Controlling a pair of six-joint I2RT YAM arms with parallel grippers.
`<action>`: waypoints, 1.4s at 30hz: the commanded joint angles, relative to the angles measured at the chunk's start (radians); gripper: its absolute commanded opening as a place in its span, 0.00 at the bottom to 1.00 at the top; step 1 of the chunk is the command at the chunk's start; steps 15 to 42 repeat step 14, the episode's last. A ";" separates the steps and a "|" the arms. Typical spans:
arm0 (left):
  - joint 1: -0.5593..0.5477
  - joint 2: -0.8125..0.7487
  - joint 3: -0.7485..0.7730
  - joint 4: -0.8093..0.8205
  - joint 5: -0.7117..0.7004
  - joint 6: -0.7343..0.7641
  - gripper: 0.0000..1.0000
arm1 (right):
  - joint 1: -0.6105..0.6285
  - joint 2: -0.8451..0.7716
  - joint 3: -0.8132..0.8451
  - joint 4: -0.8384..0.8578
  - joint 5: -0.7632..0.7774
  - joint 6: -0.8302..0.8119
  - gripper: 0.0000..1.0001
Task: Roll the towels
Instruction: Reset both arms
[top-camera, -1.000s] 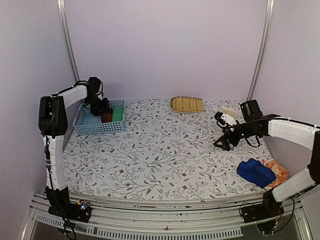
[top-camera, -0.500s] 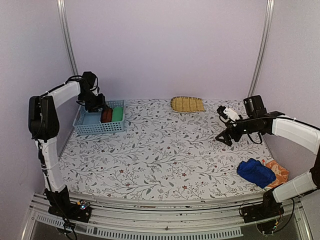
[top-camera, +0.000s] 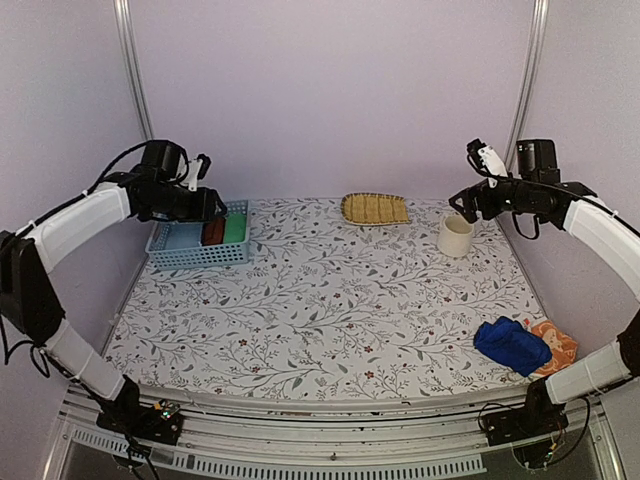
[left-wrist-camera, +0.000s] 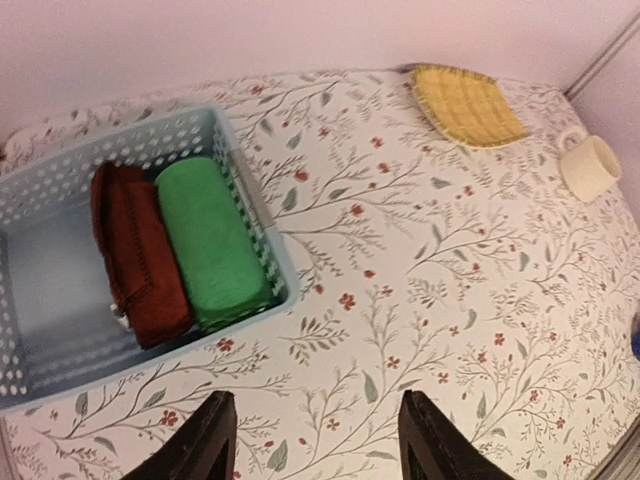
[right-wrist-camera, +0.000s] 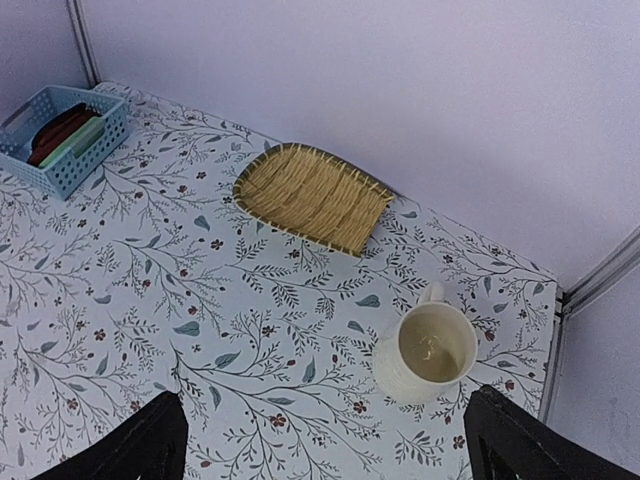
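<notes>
1. The green towel (left-wrist-camera: 210, 245) and the reddish-brown towel (left-wrist-camera: 135, 255) lie rolled and touching, side by side in the pale blue basket (left-wrist-camera: 100, 150) at the far left of the bench (top-camera: 330, 300).
2. The blue towel (top-camera: 512, 345) sits bunched near the front right edge. It lies partly over the orange towel (top-camera: 560, 347), which shows flat beneath it.
3. The left tool (left-wrist-camera: 320, 450) hangs above the bench just beside the basket, its fingers partly apart with nothing between them.
4. The right tool (right-wrist-camera: 325, 420) is raised over the far right corner, above the mug (right-wrist-camera: 425, 350). It is spread wide and empty.
5. These cloths look light, limp and a bit grippy. I'd pinch the blue one by a corner or hem, since a grab into the heap would probably catch the orange one too. It likely needs spreading flat before rolling.
</notes>
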 joint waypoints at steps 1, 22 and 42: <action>-0.040 -0.198 -0.158 0.279 0.083 0.119 0.63 | -0.003 0.039 0.110 -0.001 0.092 0.178 0.99; -0.060 -0.446 -0.159 0.319 0.008 0.137 0.98 | -0.002 -0.068 0.167 0.085 0.089 0.254 0.99; -0.060 -0.446 -0.159 0.319 0.008 0.137 0.98 | -0.002 -0.068 0.167 0.085 0.089 0.254 0.99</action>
